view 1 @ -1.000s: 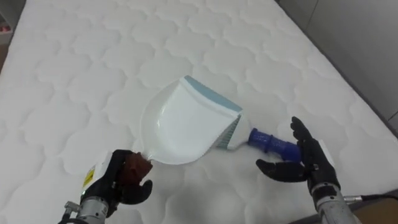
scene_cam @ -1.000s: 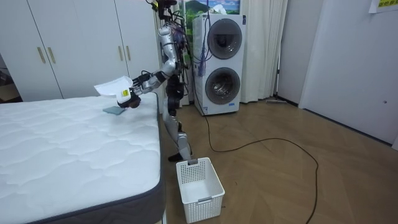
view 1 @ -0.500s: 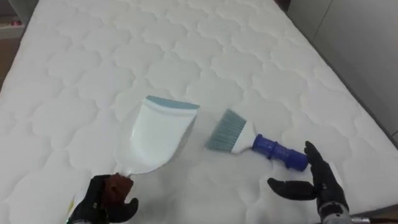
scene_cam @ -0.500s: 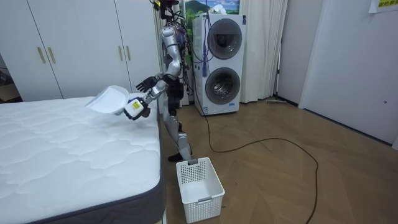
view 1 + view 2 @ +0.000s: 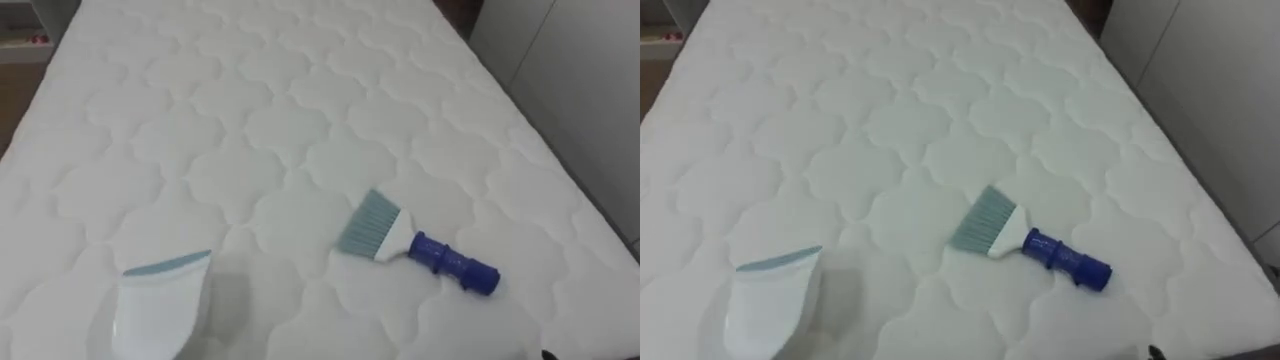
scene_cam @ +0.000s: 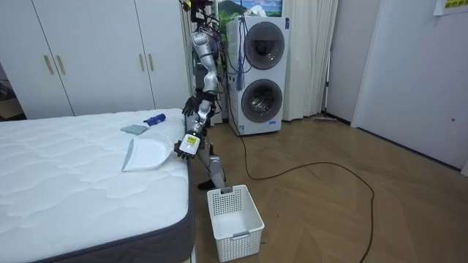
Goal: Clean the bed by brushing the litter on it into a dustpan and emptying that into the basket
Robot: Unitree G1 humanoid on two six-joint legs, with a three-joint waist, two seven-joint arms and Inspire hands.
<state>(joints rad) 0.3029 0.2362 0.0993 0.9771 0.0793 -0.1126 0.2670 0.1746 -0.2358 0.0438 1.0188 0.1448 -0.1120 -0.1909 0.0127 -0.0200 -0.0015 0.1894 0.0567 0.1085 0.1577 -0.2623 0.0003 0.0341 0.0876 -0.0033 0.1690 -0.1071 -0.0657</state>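
Note:
A white dustpan [image 5: 155, 305] with a pale blue lip lies low over the quilted mattress [image 5: 280, 120] at the near left. In the room view my left hand [image 6: 187, 145] is shut on the dustpan's [image 6: 146, 155] handle at the bed's edge. A hand brush [image 5: 400, 245] with grey-blue bristles and a blue handle lies free on the mattress to the right of the dustpan. My right hand [image 6: 196, 108] hangs open above the bed's corner, apart from the brush [image 6: 142, 124]. I stand at the bed's corner.
A white plastic basket [image 6: 234, 212] stands on the wooden floor near the bed's foot. Stacked washing machines [image 6: 262, 73] are behind me, and white wardrobes [image 6: 88, 55] line the wall past the bed.
My left hand has brought the dustpan down and toward the near left edge of the bed. My right hand has drawn back from the brush, which stays put.

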